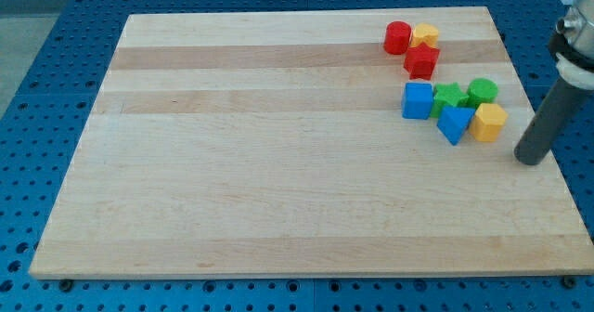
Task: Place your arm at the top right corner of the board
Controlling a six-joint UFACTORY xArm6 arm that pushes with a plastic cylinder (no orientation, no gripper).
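A pale wooden board fills most of the frame, lying on a blue perforated counter that shows around its edges. This arm carries no claw, so there is nothing to call wide, narrow or holding; it ends in a dark rod that comes in from the upper right of the frame and slants down toward the left. My tip rests at the right edge of the board, about halfway down the frame, just to the right of the lower block cluster and apart from it.

The board's top right corner lies in the upper right of the frame, well above my tip.

All the blocks sit in the upper right part of the frame, in two groups. Nearer the top, a red cylinder stands beside a yellow block, with a red star-shaped block just below them, touching or nearly so. Below that group, a blue cube sits at the left, a green block next to it, and a green cylinder to the right. A blue triangular block and a yellow hexagonal block lie side by side just beneath those; the yellow hexagonal block is the one nearest my tip.
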